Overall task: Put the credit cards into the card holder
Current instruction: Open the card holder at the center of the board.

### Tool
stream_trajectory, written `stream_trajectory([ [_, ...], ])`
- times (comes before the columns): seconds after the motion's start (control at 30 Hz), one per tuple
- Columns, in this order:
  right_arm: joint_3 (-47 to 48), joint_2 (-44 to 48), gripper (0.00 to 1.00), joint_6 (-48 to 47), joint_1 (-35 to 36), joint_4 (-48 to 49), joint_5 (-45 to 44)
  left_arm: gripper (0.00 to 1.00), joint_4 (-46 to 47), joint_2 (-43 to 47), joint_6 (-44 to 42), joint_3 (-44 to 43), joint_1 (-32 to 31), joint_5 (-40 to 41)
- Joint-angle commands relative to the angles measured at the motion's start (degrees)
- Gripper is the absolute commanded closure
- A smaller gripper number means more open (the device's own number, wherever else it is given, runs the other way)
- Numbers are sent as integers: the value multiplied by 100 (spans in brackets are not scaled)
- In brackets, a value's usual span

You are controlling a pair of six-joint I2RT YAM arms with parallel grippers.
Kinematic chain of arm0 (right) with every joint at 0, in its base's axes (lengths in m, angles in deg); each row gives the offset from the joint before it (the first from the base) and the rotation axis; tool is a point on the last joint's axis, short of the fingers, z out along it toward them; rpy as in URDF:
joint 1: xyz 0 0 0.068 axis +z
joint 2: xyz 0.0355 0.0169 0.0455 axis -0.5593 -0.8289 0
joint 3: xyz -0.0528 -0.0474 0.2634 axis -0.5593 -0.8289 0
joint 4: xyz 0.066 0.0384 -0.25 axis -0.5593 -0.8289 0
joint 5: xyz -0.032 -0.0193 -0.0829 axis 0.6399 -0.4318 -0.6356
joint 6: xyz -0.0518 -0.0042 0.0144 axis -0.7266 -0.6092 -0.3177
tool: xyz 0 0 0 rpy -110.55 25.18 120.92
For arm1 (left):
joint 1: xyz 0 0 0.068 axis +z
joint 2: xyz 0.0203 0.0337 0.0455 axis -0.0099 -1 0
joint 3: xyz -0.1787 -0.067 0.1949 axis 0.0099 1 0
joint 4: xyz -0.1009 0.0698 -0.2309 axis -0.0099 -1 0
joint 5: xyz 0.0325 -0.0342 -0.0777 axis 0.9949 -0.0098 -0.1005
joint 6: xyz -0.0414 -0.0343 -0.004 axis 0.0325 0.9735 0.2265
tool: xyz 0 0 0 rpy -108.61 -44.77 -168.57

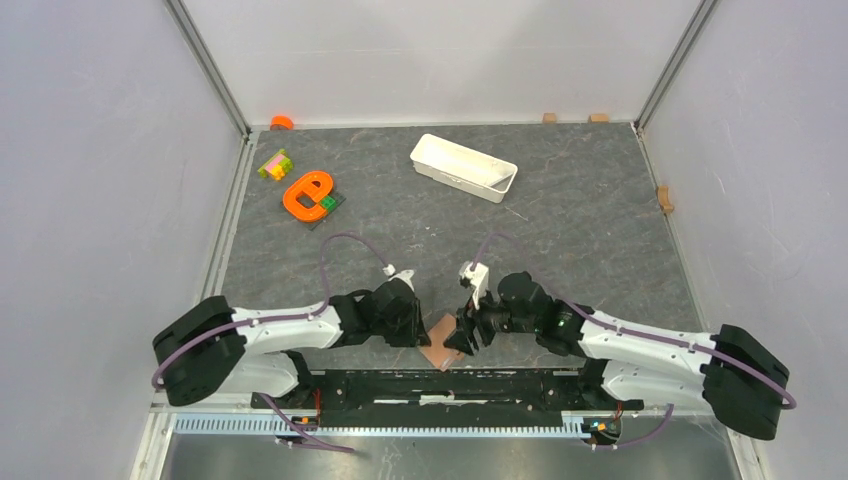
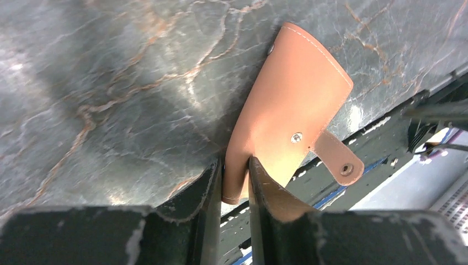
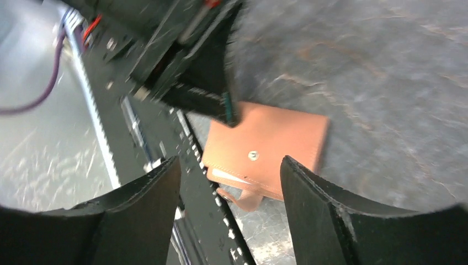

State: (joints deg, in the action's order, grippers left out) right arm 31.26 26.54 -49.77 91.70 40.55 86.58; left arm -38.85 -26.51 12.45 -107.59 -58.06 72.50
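I'm seeing my left claw (image 2: 235,168) clenching one edge of the card holder (image 2: 287,105), which is lying at the counter's (image 1: 560,230) near edge with its flap unsnapped. My right claw (image 3: 229,165) is hanging spread wide just beside it.

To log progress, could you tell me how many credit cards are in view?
0. None shows on the table; some may be hidden inside the card holder held by the left gripper.
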Motion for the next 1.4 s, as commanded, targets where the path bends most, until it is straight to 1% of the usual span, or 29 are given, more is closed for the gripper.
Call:
stream_trajectory([
  [0.0, 287, 215, 26, 1285, 12, -567, -1790, 80, 146, 392, 671, 573, 27, 806],
  [0.03, 165, 265, 25, 1597, 35, -406, -1884, 77, 374, 484, 714, 663, 29, 680],
  [0.1, -128, 336, 24, 2355, 96, -265, -2207, 69, 483, 569, 691, 660, 32, 556],
  [0.17, -222, 356, 25, 2827, 265, -359, -2567, 60, 232, 553, 534, 517, 28, 507],
  [0.3, -138, 246, 22, 3367, 666, -616, -3002, 51, -17, 459, 261, 334, 27, 460],
  [0.37, -127, 211, 21, 3558, 864, -644, -3214, 49, -42, 450, 158, 334, 27, 460],
  [0.5, -98, 25, 21, 3695, 952, -536, -3353, 48, -196, 447, -48, 256, 32, 460],
  [0.63, 59, -374, 26, 3741, 1021, -525, -3384, 47, -380, 545, -170, 190, 27, 486],
  [0.7, 46, -519, 31, 3785, 1050, -459, -3418, 45, -460, 606, -240, 167, 28, 520],
  [0.77, 5, -627, 38, 3851, 1051, -428, -3453, 44, -542, 645, -282, 147, 28, 569],
  [0.87, 30, -670, 56, 3843, 1053, -550, -3557, 40, -670, 699, -326, 127, 28, 644],
  [0.93, 39, -613, 70, 3833, 1051, -597, -3629, 37, -729, 745, -350, 115, 32, 710],
  [1.03, 170, -493, 84, 3754, 1054, -713, -3705, 32, -708, 859, -548, 44, 32, 660],
  [1.07, 253, -463, 89, 3700, 1050, -883, -3733, 30, -671, 907, -661, -9, 32, 598],
  [1.13, 407, -395, 99, 3578, 1051, -1043, -3768, 24, -655, 995, -911, -175, 26, 484],
  [1.27, 696, -245, 100, 3347, 1051, -1187, -3779, 14, -647, 1109, -1246, -498, 22, 281],
  [1.37, 819, -226, 100, 3268, 1050, -1372, -3841, 9, -619, 1031, -1478, -682, 19, 126],
])
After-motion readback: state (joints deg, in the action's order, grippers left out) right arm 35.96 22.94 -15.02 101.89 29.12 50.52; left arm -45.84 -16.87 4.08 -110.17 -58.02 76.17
